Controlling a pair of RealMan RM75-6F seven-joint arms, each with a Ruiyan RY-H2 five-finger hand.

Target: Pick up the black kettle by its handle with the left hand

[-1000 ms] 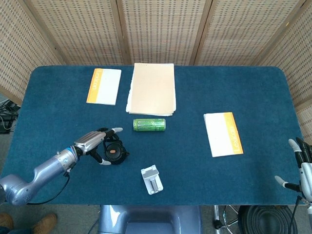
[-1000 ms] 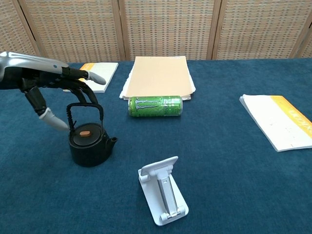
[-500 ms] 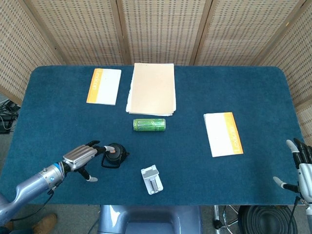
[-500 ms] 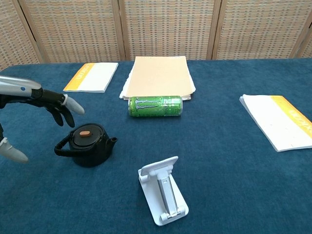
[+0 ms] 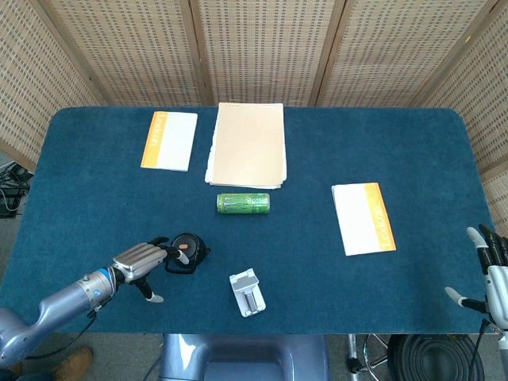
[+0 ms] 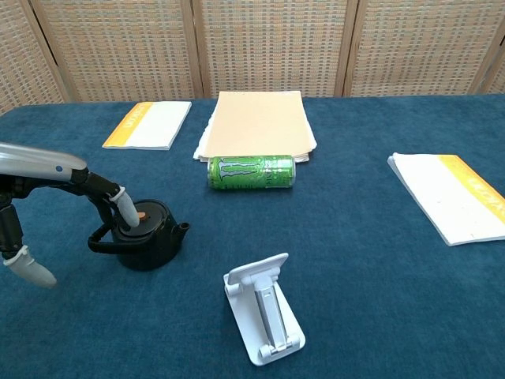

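Black kettle (image 6: 147,239), left hand (image 5: 139,260) fingers (image 6: 125,209) spread, touching its lid

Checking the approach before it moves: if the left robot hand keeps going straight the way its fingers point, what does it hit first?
The kettle. The left robot hand points right at it, fingertips already over the lid; whether they touch it is unclear.

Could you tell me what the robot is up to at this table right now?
The left robot hand is reaching over the black kettle, fingers at its lid, but has not gripped the handle, which lies folded down toward the hand. The kettle stands on the blue table. The right robot hand hangs open off the table's edge.
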